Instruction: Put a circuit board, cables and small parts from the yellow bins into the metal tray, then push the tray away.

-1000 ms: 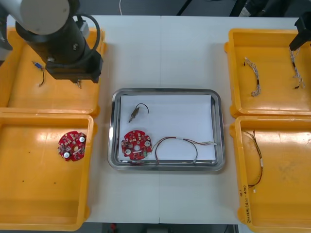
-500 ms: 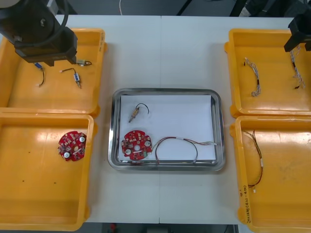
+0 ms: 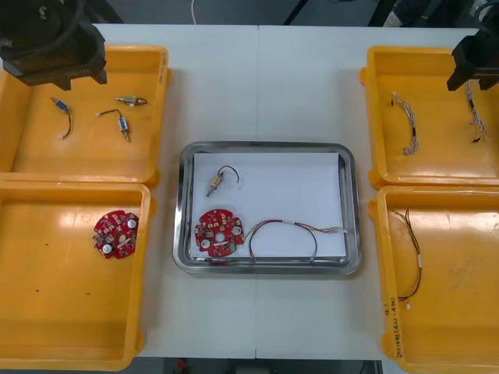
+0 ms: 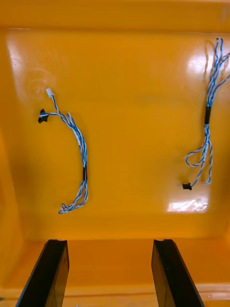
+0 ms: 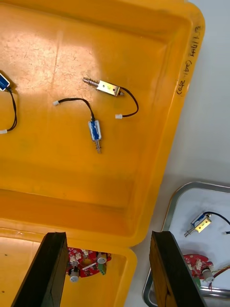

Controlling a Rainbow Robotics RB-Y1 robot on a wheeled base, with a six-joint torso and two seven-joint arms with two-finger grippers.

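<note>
The metal tray (image 3: 352, 204), white inside, sits mid-table and holds a red circuit board (image 3: 219, 232), a small metal part (image 3: 215, 184) and a red and yellow cable (image 3: 290, 231). My left arm (image 3: 48, 40) hangs over the far left bin's back edge. In its wrist view the left gripper (image 5: 108, 236) is open above that bin's near wall, with nothing between the fingers. My right arm (image 3: 474, 61) is over the far right bin. The right gripper (image 4: 109, 242) is open above two twisted blue and white cables (image 4: 74, 144).
Three small metal parts (image 3: 122, 123) lie in the far left yellow bin (image 3: 160, 93). Another red circuit board (image 3: 115, 233) is in the near left bin (image 3: 144, 312). The near right bin (image 3: 382, 273) holds a thin cable (image 3: 411, 253).
My left arm has drawn back toward the table's far left corner, uncovering the small metal parts in the far left bin. The right arm has edged slightly further into view.
</note>
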